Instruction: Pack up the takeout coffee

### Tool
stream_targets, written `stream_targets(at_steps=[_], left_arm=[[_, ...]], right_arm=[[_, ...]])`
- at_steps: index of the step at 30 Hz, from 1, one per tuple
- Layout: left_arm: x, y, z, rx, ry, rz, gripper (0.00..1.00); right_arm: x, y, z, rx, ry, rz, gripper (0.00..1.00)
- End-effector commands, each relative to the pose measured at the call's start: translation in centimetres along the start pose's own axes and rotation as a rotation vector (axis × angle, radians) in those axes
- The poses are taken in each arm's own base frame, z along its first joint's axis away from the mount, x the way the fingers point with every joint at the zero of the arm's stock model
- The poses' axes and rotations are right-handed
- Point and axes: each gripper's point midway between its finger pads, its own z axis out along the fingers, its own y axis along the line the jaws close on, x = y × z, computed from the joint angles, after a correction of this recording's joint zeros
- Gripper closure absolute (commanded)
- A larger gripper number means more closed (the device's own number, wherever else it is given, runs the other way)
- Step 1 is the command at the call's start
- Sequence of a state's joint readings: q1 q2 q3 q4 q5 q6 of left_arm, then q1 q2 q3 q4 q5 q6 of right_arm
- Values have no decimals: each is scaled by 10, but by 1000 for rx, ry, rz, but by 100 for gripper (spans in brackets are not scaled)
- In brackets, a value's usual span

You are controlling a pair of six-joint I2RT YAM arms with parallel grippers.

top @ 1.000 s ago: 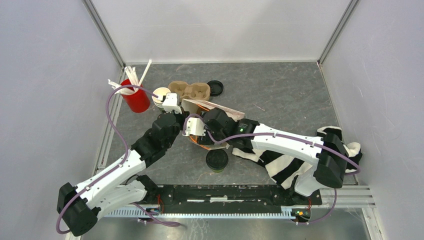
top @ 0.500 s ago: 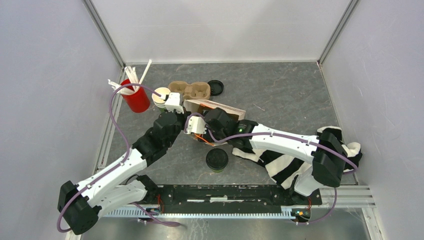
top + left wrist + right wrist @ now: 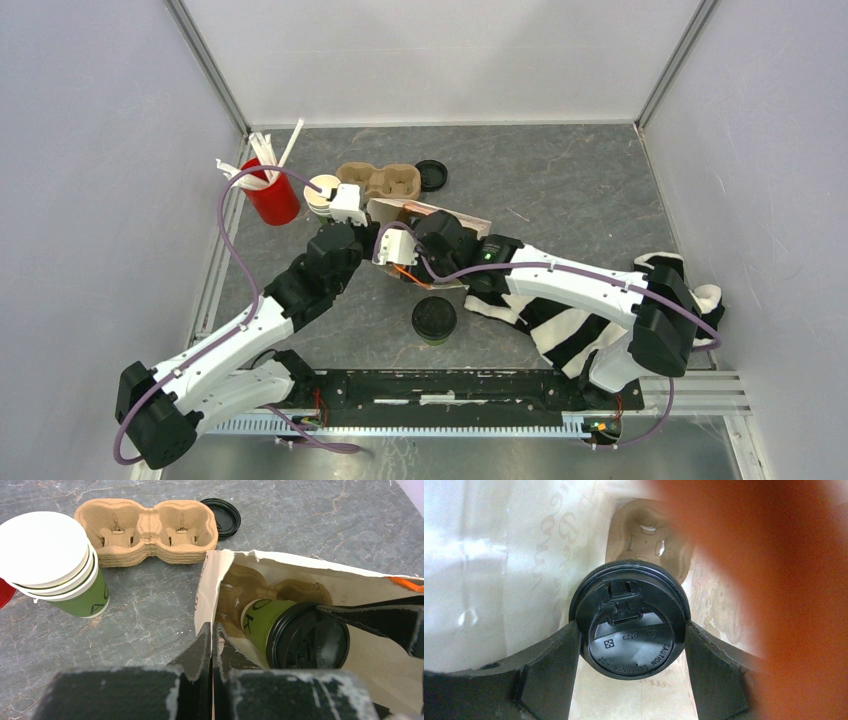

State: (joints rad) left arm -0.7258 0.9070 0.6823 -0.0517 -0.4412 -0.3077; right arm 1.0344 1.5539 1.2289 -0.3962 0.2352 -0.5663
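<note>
Left gripper (image 3: 212, 635) is pinched tight on the near lip of the paper bag (image 3: 212, 585), with the paper caught between the closed fingers. The bag's mouth gapes toward the arms. Right gripper (image 3: 631, 630) is inside the bag and has a finger (image 3: 549, 670) pressed to each side of the black lid, so it is holding the lidded green cup (image 3: 257, 620). That cup is well inside the bag, with its lid facing the opening and its base toward a pulp carrier (image 3: 649, 535) deeper in. Can't tell if the cup is seated in a socket. An orange blur covers the right side of the right wrist view, too close to make out.

Second lidded green cup (image 3: 434, 319) stands upright on the table (image 3: 560, 190), outside the bag and just in front of it, between the two arms.

A stack of open green cups (image 3: 55, 565) stands left of the bag. Nested empty carriers (image 3: 147, 530) lie behind it, with a loose black lid (image 3: 220, 516) touching their right end. Red cup (image 3: 270, 198) with white straws is at the far left. A black-and-white striped cloth (image 3: 580, 335) lies under the right arm.
</note>
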Motion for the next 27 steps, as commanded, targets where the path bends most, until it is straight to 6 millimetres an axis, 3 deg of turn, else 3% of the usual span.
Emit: stream_targets(at_steps=[1,10,14,21,27], left_arm=[[-19,-3,-5,28,-60,22,98],[-21,-7,-5,49,-62,20,98],[-18,-8,-4,50,-52,19,98],[-19,-2,-4,19,-44,43,98],[-18,0,-4,4,-32,57,98]], right_arm=[[-12,-16,6,20,-41,18,42],[13,-12,39,51,37,-22,42],[10,-17,44,74,39,-8,42],[-20,-29,2,22,-50,33,42],[-16,-37,-19,45,-41,15,42]])
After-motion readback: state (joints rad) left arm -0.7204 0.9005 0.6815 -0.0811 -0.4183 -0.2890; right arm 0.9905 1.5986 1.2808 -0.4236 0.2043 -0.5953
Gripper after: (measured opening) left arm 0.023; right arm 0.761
